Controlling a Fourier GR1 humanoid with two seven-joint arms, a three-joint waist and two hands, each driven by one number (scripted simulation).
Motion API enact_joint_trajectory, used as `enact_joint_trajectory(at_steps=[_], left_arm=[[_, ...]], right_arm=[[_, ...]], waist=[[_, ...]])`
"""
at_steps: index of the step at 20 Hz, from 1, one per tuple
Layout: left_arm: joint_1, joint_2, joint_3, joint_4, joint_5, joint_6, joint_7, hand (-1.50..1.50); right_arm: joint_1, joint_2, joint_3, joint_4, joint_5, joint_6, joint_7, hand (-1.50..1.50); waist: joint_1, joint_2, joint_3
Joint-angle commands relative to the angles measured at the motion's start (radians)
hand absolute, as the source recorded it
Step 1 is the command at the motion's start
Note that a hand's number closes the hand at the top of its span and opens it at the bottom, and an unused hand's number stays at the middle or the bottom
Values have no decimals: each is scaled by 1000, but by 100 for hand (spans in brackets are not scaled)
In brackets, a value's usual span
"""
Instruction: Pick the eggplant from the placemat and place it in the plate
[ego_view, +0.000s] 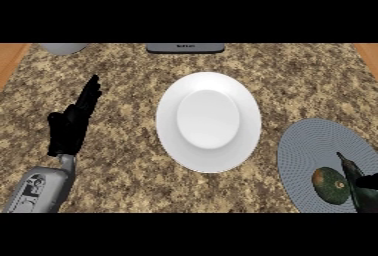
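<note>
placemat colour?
Grey-blue with fine concentric rings; the placemat shows in the head view.

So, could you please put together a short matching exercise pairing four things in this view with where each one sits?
Things:
1. plate
2. eggplant
3. placemat
4. left hand

Places:
A. lying on the placemat, close to the right hand
B. open and resting over the counter at the view's left
C. middle of the counter, with nothing on it
D. at the right edge, beside the plate

Pairs: 1-C, 2-A, 3-D, 4-B
</note>
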Motion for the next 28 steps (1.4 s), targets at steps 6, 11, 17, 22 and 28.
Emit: enact_joint_trajectory(at_steps=[6,11,17,22,28], left_arm=[[5,15,14,-52,-4,-34,43,0],[29,-17,17,-40,-34,-36,21,0],[15,-43,33,-68,-50,-49,72,0],[-43,-53,69,2,-56,-55,39,0],[52,-57,82,-15,-71,-102,-31,0]], right_arm=[[-72,-104,-14,84,-151,326,195,-150],[-100,-10,-15,163,-95,372,209,-150],[-213,91,-7,249,-41,461,244,-150],[-111,91,3,248,21,529,195,-150],[-115,182,-11,351,153,545,114,-150]], waist=[[18,2,3],[12,3,3],[16,3,3],[5,2,3],[9,2,3]])
